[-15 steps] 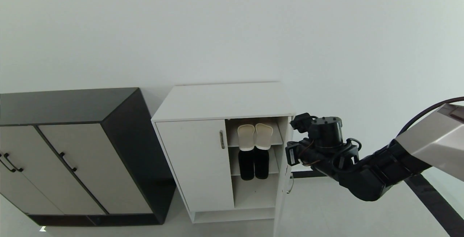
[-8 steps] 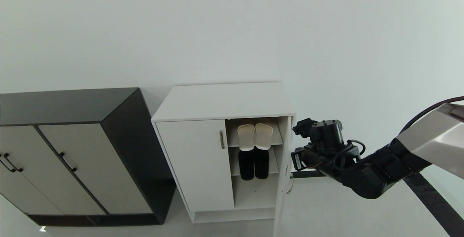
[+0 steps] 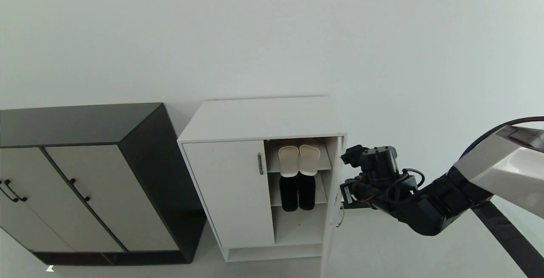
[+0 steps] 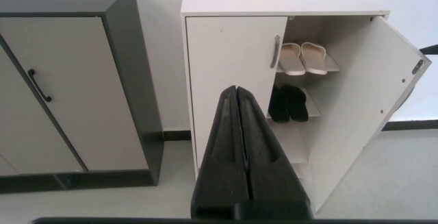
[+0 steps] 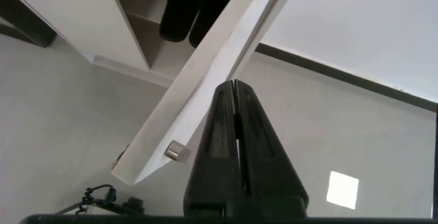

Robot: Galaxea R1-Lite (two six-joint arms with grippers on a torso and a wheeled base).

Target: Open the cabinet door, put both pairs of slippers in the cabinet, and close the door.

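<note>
The white cabinet (image 3: 261, 118) stands against the wall with its right door (image 3: 330, 210) swung open and its left door (image 3: 229, 193) closed. White slippers (image 3: 298, 159) lie on the top shelf, and black slippers (image 3: 297, 193) on the shelf below. My right gripper (image 3: 345, 186) is shut and sits beside the open door's outer face, above its handle (image 3: 341, 216). In the right wrist view the shut right gripper (image 5: 235, 85) meets the door (image 5: 205, 87) near the handle (image 5: 176, 152). My left gripper (image 4: 237, 90) is shut and empty, held back in front of the cabinet.
A larger dark cabinet (image 3: 85, 176) with pale doors stands close on the white cabinet's left. A dark baseboard (image 3: 357, 204) runs along the wall to the right. Bare pale floor (image 3: 403, 252) lies right of the open door.
My right arm has dropped a little beside the door's outer face. The door and both pairs of slippers have not moved.
</note>
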